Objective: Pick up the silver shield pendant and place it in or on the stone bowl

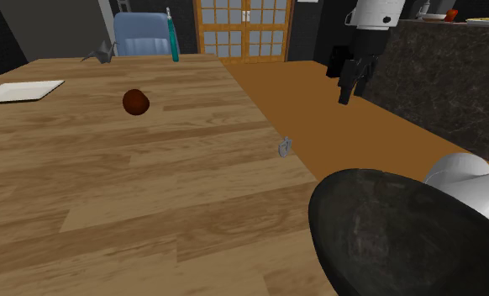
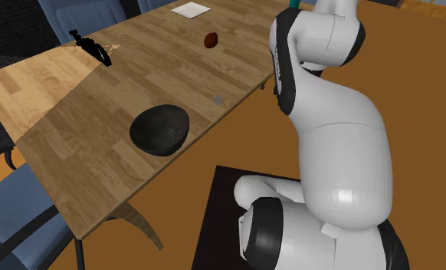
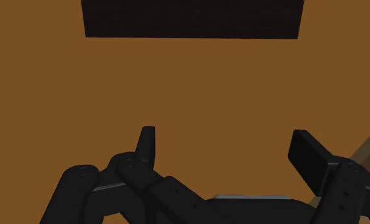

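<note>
Here, the small grey pendant [image 1: 284, 148] lies near the table [image 1: 150, 202] edge.

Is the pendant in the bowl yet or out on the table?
Out. The small grey pendant lies on the wooden table near its edge, apart from the dark bowl, which looks empty.

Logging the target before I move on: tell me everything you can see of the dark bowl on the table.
The bowl is round and almost black, with a mottled, stone-like surface. It sits on the wooden table near the edge closest to the arm's stand, touching only the tabletop. The small silver pendant lies apart from it, further along that edge.
</note>
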